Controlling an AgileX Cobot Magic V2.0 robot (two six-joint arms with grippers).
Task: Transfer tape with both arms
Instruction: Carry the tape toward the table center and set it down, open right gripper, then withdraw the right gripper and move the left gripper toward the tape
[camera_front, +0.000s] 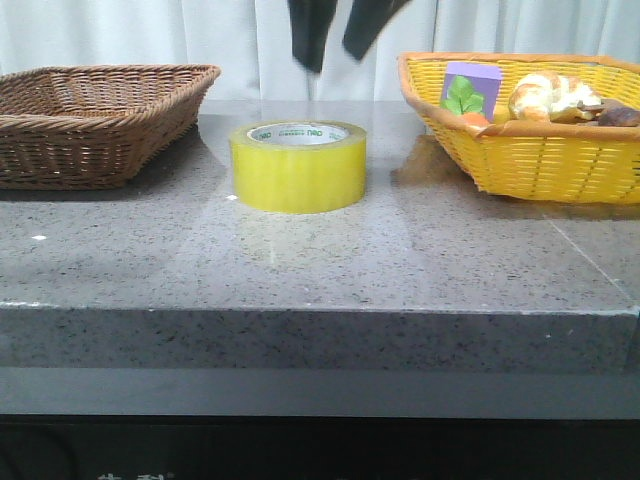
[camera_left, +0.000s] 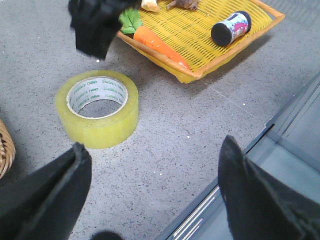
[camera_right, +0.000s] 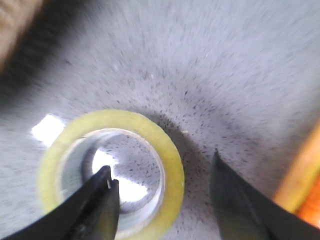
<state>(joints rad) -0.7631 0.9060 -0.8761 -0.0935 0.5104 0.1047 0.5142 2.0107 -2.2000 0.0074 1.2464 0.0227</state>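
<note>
Here, both arms' jaws gape apart, the right above the tape (camera_front: 298, 166).

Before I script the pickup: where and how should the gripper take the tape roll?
Come from above. The tape lies flat, its hole facing up, so pinch one wall, one finger in the core, one outside. The open right gripper seems lined up that way already.

Speckled grey stone table (camera_front: 320, 265), pale curtain (camera_front: 150, 30) behind, apparently bright overhead light.
</note>
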